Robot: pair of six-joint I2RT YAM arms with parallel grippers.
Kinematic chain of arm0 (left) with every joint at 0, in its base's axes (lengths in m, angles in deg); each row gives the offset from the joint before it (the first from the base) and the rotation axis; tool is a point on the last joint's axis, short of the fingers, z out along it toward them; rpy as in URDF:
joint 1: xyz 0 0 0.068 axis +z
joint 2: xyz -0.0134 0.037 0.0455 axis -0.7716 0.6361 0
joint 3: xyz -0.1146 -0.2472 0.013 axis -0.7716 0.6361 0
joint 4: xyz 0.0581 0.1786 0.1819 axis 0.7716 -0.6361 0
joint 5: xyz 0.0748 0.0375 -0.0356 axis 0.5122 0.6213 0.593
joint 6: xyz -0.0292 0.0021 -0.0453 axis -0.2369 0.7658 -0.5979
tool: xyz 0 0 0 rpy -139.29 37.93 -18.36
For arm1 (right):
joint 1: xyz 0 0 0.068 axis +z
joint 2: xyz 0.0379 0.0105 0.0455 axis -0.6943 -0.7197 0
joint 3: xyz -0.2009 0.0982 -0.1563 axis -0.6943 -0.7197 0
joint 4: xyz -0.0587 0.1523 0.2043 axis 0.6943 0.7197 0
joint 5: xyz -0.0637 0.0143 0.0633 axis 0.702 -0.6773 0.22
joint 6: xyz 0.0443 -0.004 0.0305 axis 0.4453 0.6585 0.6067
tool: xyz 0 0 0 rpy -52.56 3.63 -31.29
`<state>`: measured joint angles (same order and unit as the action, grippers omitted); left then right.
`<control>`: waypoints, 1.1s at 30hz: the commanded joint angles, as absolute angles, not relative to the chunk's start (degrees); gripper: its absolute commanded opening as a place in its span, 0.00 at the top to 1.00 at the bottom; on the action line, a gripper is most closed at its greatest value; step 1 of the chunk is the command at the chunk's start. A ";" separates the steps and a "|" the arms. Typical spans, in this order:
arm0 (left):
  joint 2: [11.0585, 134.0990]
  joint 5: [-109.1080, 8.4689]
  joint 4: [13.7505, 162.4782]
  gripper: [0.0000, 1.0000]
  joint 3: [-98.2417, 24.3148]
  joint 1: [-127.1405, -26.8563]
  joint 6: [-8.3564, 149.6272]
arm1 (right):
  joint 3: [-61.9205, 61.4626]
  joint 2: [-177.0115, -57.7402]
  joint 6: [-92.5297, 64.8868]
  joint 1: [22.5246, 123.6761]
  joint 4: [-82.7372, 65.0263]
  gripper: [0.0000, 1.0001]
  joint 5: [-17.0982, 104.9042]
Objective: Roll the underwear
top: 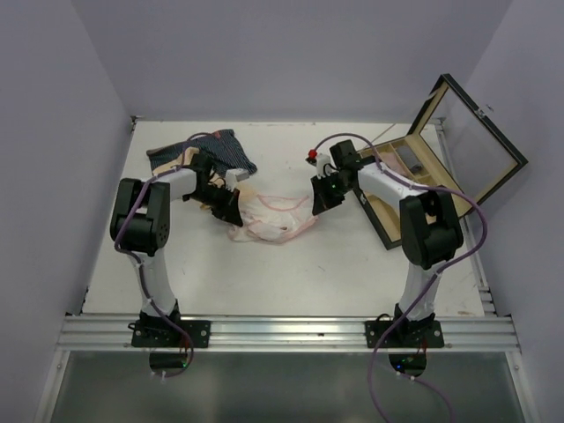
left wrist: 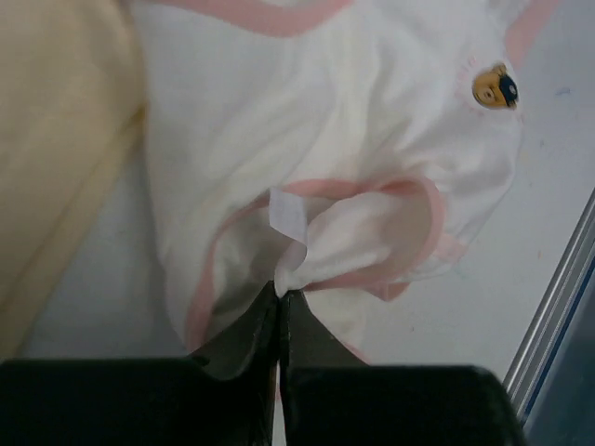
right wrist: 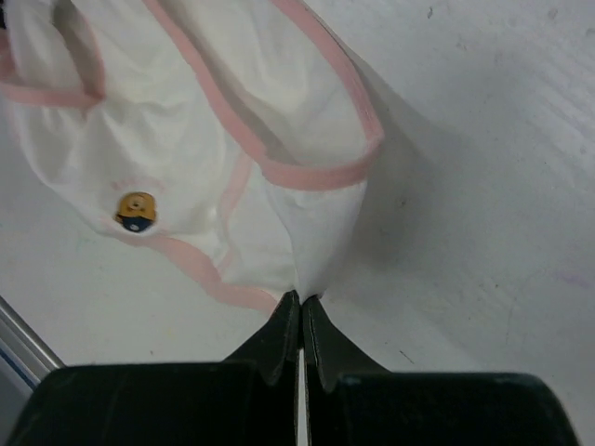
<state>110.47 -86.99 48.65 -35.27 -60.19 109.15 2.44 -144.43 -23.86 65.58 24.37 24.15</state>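
White table (top: 291, 282), plain pale walls on three sides. Counts: two arms, two grippers, three pieces of underwear, one wooden box (top: 414, 181) with one glass lid (top: 476, 141) propped open at the table's far right corner.

Pink-and-white underwear (top: 269, 220) lay spread around mid-table, stretched between the two grippers. Left gripper (top: 225, 204) was at its left end with the jaws fully closed, pinching a fold of white cloth by the pink-trimmed opening (left wrist: 279, 295). Right gripper (top: 322, 198) was at its right end, jaws also fully closed, pinching a white corner just below the pink band (right wrist: 299, 302). One small yellow-and-blue badge (left wrist: 493, 86) showed on the garment's front.

Navy striped underwear (top: 220, 148) sat crumpled near the far left corner, beyond the left gripper. Beige underwear (left wrist: 56, 139) lay just beside the pink-and-white one, on its left.

From the top, the beige piece was mostly hidden behind the left arm; in the left wrist view the frame cut it off. The left arm crossed over part of the navy piece. The box's near end was hidden by the right arm. How much cloth was between each pair of pads couldn't be told.
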 commanded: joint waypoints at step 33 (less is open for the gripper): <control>82.42 -75.02 69.93 0.55 -13.57 -69.83 143.63 | 6.14 -152.22 -21.16 64.63 27.29 1.00 27.99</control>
<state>82.01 -75.42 63.86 -12.26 -69.96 137.59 4.49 -152.28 -21.72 64.88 26.47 28.30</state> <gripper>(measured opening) 0.446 0.014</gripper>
